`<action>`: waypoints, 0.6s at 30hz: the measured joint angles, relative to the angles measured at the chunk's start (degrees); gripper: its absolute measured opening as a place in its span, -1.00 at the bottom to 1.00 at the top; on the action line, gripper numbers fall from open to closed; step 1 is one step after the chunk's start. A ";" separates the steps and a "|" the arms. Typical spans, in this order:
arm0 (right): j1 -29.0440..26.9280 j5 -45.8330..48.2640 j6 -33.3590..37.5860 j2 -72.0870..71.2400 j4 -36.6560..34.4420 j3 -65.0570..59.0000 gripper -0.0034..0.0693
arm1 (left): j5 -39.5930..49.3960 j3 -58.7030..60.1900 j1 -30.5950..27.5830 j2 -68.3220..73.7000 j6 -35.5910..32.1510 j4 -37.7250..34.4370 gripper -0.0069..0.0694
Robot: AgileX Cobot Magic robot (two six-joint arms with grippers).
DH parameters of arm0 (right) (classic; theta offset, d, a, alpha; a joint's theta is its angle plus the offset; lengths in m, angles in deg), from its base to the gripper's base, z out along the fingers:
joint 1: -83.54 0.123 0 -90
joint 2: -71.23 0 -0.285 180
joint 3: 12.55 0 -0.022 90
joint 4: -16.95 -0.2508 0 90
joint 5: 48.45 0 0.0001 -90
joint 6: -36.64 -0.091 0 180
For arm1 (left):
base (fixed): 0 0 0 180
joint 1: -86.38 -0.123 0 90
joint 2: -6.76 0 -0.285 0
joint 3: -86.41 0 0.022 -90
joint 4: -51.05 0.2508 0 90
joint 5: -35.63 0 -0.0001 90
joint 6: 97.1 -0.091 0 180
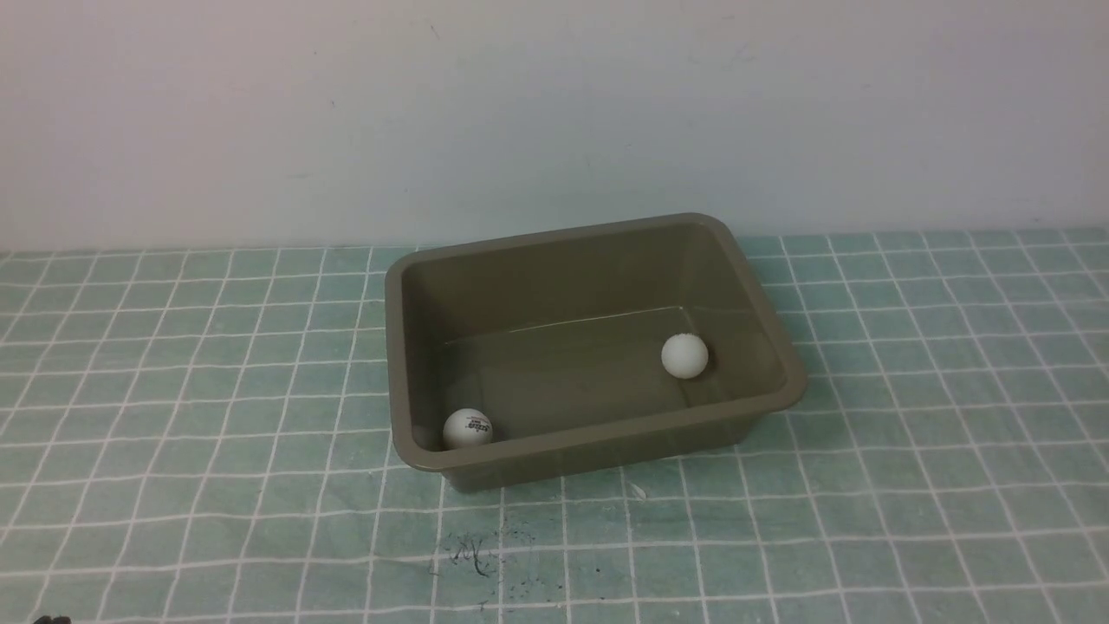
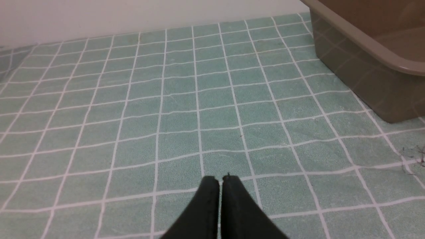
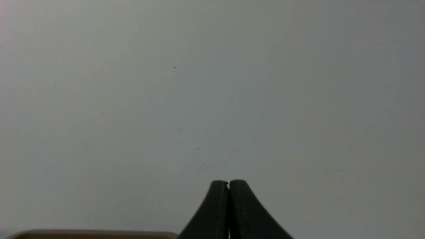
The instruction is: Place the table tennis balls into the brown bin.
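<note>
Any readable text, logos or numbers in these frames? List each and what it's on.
Dark printed logo on the table tennis ball in the near-left corner of the brown bin: too small and blurred to read.
Other table tennis ball, near the bin's right wall: no print showing.
Bin, green checked tablecloth, wall: no text. The dark scribbles on the cloth in front of the bin are not letters.

Bench-style test setup, likely a lab: green grid-patterned cloth [image 1: 173, 390] over the table, bare white wall [image 1: 554, 113] directly behind it.
</note>
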 joint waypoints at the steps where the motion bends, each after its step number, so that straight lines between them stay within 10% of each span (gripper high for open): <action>1: -0.30 0.68 0.19 -0.41 0.58 -0.15 -0.93 | 0.00 0.00 0.00 0.00 0.00 0.00 -0.83; 18: -10.80 20.30 -5.94 -10.16 2.69 -14.88 -0.93 | 0.00 0.00 -0.25 0.00 0.38 0.06 -0.83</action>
